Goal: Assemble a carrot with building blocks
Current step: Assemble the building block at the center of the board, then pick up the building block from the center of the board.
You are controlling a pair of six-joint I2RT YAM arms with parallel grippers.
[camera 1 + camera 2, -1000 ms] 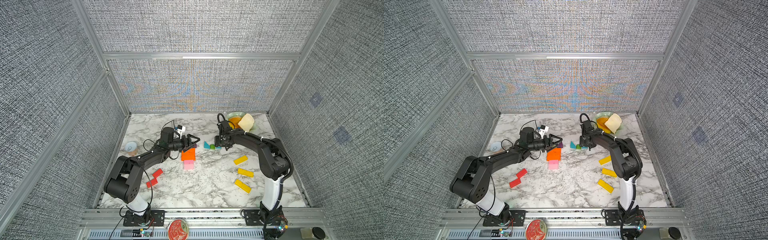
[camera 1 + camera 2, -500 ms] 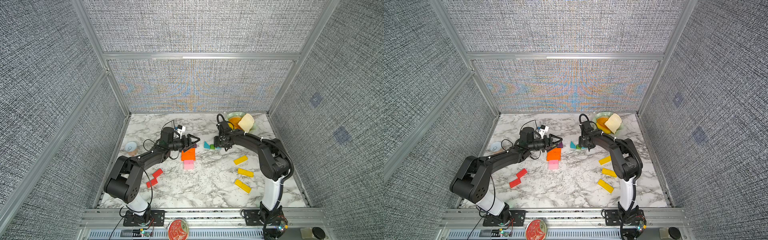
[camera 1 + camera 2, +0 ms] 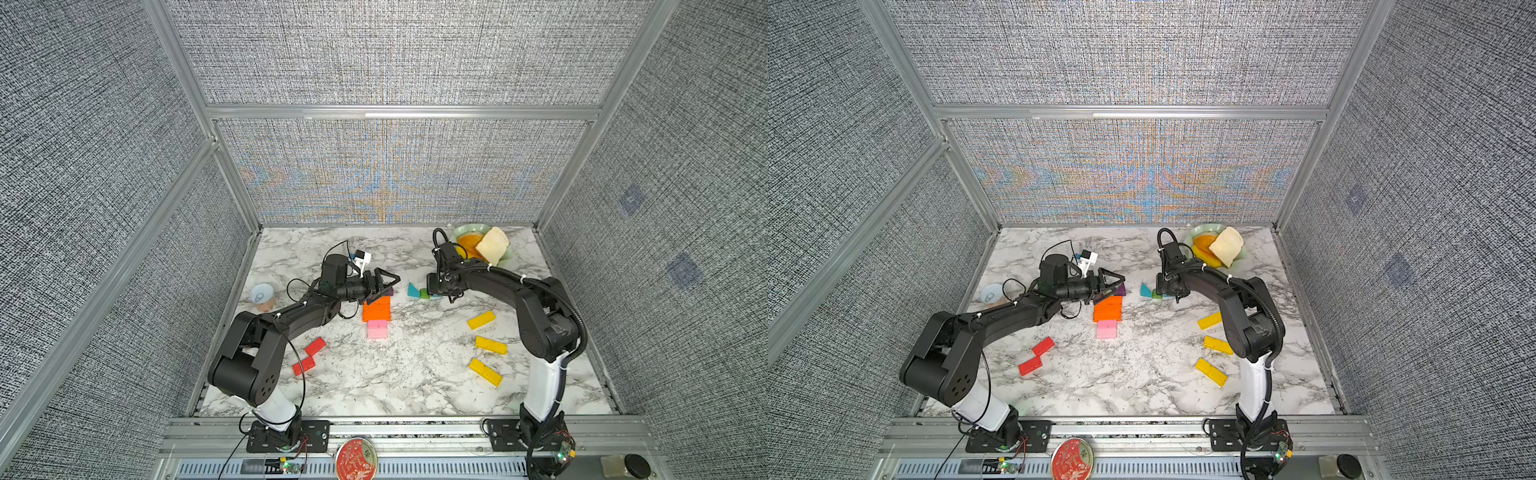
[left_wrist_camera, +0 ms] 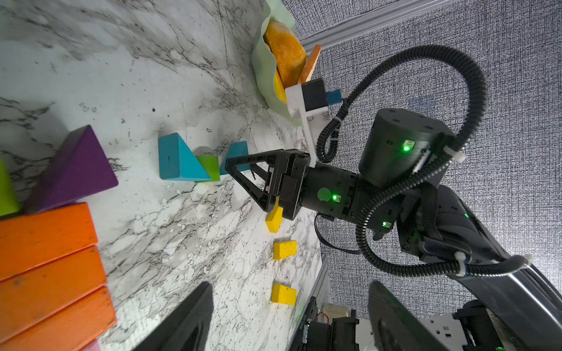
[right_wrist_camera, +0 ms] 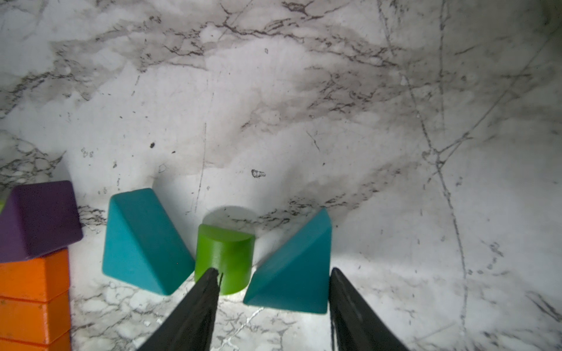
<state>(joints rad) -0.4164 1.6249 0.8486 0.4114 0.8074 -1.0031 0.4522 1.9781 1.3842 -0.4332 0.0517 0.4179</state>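
Three orange bars (image 3: 376,309) lie side by side with a pink bar (image 3: 378,328) below them. A purple triangle (image 4: 76,173) sits at their far end, with a lime-green stub (image 4: 6,191) beside it. My left gripper (image 3: 384,284) hovers over that end, open and empty (image 4: 289,284). Two teal triangles (image 5: 143,243) (image 5: 292,267) flank another green stub (image 5: 225,258). My right gripper (image 5: 273,272) is down on the table, open. Its fingers stand either side of the right teal triangle, one at the stub. Yellow bars (image 3: 481,320) (image 3: 491,345) and red bars (image 3: 315,346) lie apart.
A pale green plate (image 3: 461,232) with orange fruit slices and a bread slice stands at the back right, just behind my right arm. A small blue-topped object (image 3: 262,295) sits by the left wall. A third yellow bar (image 3: 485,371) lies near the right arm's base.
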